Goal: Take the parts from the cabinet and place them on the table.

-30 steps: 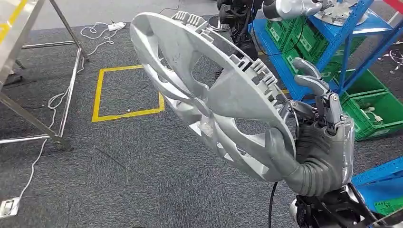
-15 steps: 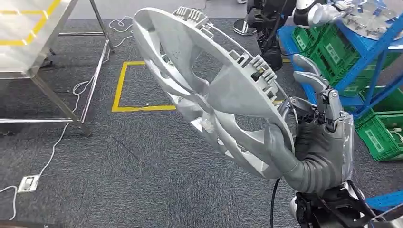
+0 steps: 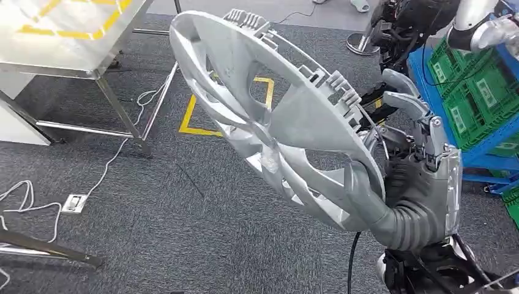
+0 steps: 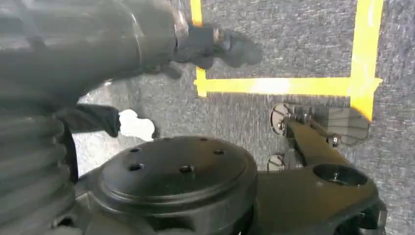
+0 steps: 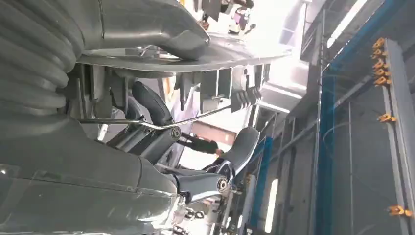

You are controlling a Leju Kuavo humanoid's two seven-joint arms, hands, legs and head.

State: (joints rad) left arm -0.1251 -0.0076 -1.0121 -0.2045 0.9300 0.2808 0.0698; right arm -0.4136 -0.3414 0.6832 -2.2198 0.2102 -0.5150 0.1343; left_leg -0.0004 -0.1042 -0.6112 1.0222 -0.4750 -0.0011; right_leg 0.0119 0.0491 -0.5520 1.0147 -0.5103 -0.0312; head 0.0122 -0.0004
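Part: I see a silver wheel cover (image 3: 269, 116) held up in the air over the carpet, tilted, its clipped back rim turned toward the right hand.
Right hand: my right hand (image 3: 410, 184) grips the wheel cover at its lower edge. The thick thumb lies across the face of the cover and the darker fingers (image 3: 407, 101) stand up behind its rim.
Right wrist camera: the right hand (image 5: 161, 122) has the rim of the wheel cover (image 5: 205, 49) pinched between thumb and fingers (image 5: 240, 144); the clips of the rim stick out beside the fingers.
Left hand: my left hand (image 4: 142, 54) hangs over the carpet. Its dark fingers (image 4: 225, 46) are open and I see nothing in them.
Bench: a metal bench (image 3: 67, 37) with yellow tape on its top stands well apart from the wheel cover, beyond its upper edge and toward my left.
Floor mark: a yellow taped square (image 3: 202, 119) lies on the grey carpet, partly behind the wheel cover.
Cabinet: blue shelving with green crates (image 3: 483, 92) stands behind the right hand, on the far side from the bench.
Cable: a white cable (image 3: 116, 159) runs over the carpet under the bench to a floor socket (image 3: 74, 203).
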